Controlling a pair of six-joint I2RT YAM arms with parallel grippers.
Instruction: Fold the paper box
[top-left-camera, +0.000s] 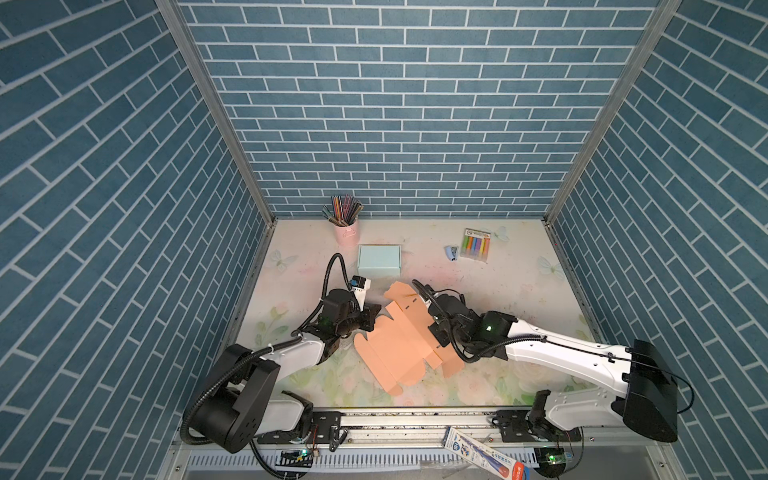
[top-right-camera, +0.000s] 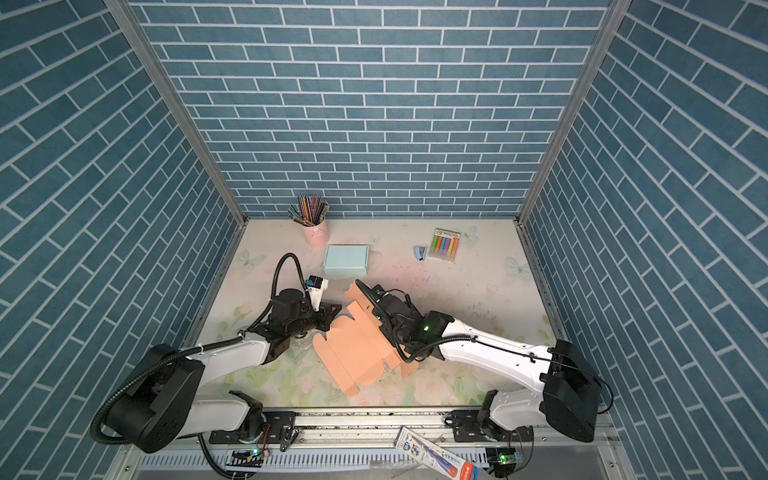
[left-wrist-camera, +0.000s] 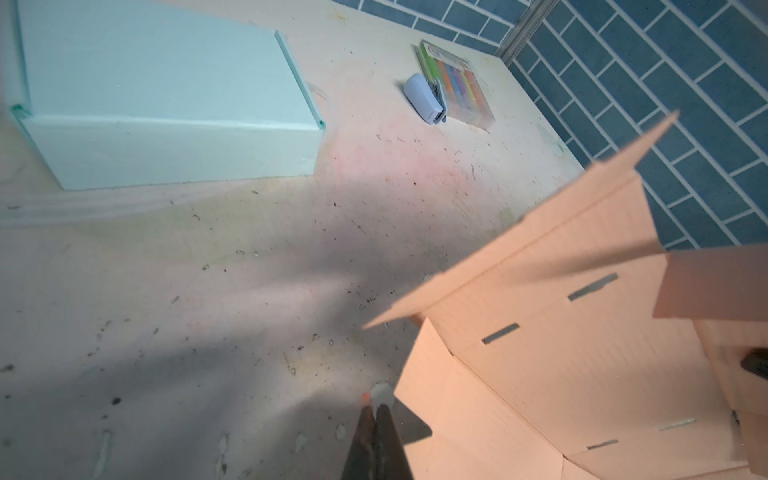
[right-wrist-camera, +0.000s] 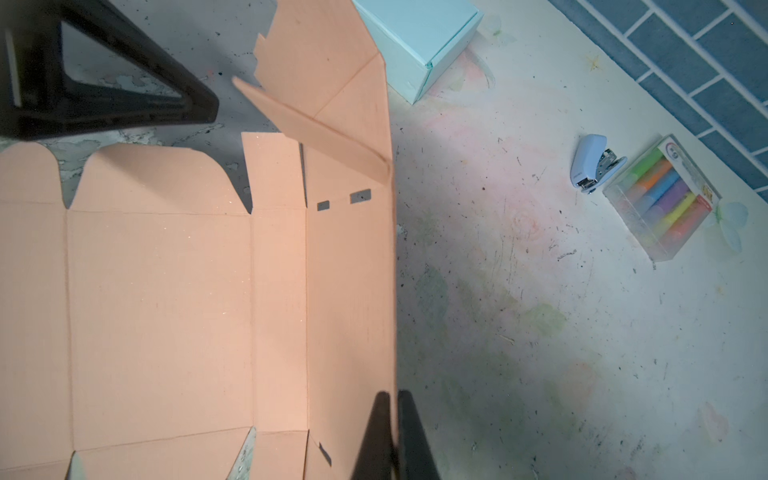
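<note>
The paper box (top-left-camera: 399, 345) is a flat peach cardboard blank lying mid-table, seen in both top views (top-right-camera: 353, 349). Its far-right panel, the one with slots (right-wrist-camera: 349, 266), is lifted off the table. My right gripper (right-wrist-camera: 394, 395) is shut on that panel's edge, one finger on each side. A loose flap (right-wrist-camera: 316, 124) hangs over at the panel's far end. My left gripper (left-wrist-camera: 374, 409) is shut with nothing in it. Its tips are just off the blank's left edge (left-wrist-camera: 457, 415), low over the table. In a top view the left gripper (top-left-camera: 374, 311) sits at the blank's upper-left side.
A closed light-blue box (top-left-camera: 378, 259) stands behind the blank, with a pink cup of pencils (top-left-camera: 345, 226) behind it. A small stapler (top-left-camera: 452, 252) and a pack of highlighters (top-left-camera: 476, 245) lie at the back right. Brick-patterned walls close in three sides.
</note>
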